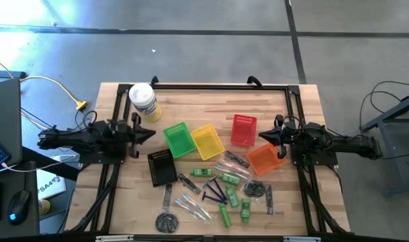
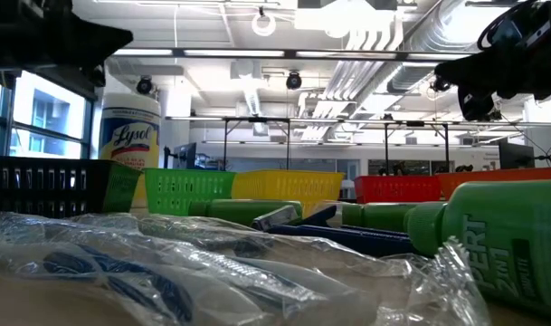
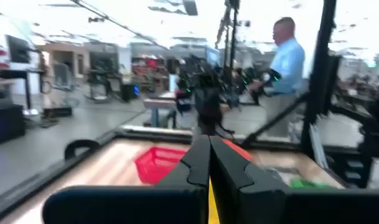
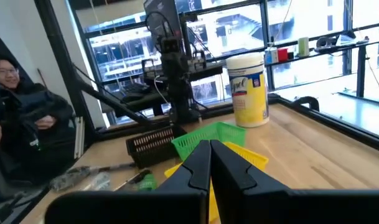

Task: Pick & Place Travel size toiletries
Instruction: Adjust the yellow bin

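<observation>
The travel size toiletries lie loose on the near middle of the wooden table point(image 1: 305, 107): green mini bottles point(image 1: 225, 215), dark blue razors point(image 1: 216, 193), clear sticks point(image 1: 194, 207), a comb point(image 1: 168, 195) and round pieces point(image 1: 167, 222). The low view shows a green bottle point(image 2: 501, 235) and wrapped sticks point(image 2: 166, 272) up close. My left gripper point(image 1: 152, 133) point(image 3: 209, 155) hangs shut above the table's left side, pointing toward the baskets. My right gripper point(image 1: 260, 134) point(image 4: 210, 155) hangs shut above the right side, facing it. Neither touches anything.
Small baskets stand between the grippers: green point(image 1: 177, 139), yellow point(image 1: 207, 142), red point(image 1: 244, 129), orange point(image 1: 264, 159) and black point(image 1: 162, 167). A white canister with a yellow label point(image 1: 143, 101) stands at the far left. A black frame point(image 1: 217, 86) rims the table. People show beyond the table.
</observation>
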Motion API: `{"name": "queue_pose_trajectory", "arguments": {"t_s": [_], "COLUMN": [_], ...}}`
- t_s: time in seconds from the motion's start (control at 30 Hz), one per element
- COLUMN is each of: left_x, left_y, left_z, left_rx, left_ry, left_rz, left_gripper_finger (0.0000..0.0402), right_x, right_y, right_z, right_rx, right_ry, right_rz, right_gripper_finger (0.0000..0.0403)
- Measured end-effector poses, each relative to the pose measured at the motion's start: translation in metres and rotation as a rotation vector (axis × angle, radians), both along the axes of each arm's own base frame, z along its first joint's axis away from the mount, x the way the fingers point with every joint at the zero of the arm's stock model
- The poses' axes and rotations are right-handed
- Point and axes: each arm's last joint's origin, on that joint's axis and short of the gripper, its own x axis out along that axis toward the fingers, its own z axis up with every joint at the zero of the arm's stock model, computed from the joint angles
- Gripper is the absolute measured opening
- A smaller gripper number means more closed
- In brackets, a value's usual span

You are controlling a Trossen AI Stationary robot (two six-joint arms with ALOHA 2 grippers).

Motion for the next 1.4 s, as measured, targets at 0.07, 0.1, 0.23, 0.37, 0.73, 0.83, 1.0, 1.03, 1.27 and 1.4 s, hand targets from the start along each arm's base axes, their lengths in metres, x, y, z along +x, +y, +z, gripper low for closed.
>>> {"name": "queue_pose_trajectory", "arguments": {"t_s": [0.07,0.1,0.23,0.37,0.73,0.83,1.0,1.03,1.27,1.4], "left_x": [0.002,0.003,0.021,0.059,0.182,0.210,0.250,0.256,0.282,0.289], "left_y": [0.001,0.001,0.002,0.001,0.031,0.052,0.080,0.085,0.094,0.097], "left_z": [0.010,0.017,0.049,0.081,0.118,0.115,0.092,0.086,0.040,0.026], "left_rx": [-0.006,-0.009,-0.001,0.027,0.029,-0.072,-0.208,-0.221,-0.283,-0.256], "left_ry": [-0.010,-0.013,0.061,0.232,0.877,1.026,1.211,1.240,1.397,1.425], "left_rz": [0.021,0.033,0.106,0.157,0.323,0.210,0.060,0.054,-0.038,-0.026], "left_gripper_finger": [0.0000,0.0000,0.0000,0.0000,0.0000,0.0001,0.0032,0.0045,0.0150,0.0197], "right_x": [0.000,0.000,0.000,0.000,0.000,0.000,0.000,0.000,0.000,0.000], "right_y": [0.000,0.000,-0.001,-0.001,-0.001,0.000,0.002,0.002,0.003,0.003], "right_z": [0.000,0.000,0.001,0.001,0.000,-0.001,-0.001,-0.001,-0.002,-0.002], "right_rx": [0.000,0.001,0.009,0.008,0.032,0.057,0.061,0.060,0.082,0.082], "right_ry": [-0.001,-0.001,-0.015,-0.011,-0.006,0.001,0.008,0.008,0.015,0.016], "right_rz": [-0.007,-0.011,-0.027,-0.020,-0.020,-0.002,0.072,0.087,0.126,0.125], "right_gripper_finger": [0.0002,0.0002,0.0002,0.0002,0.0002,0.0002,0.0002,0.0002,0.0002,0.0002]}}
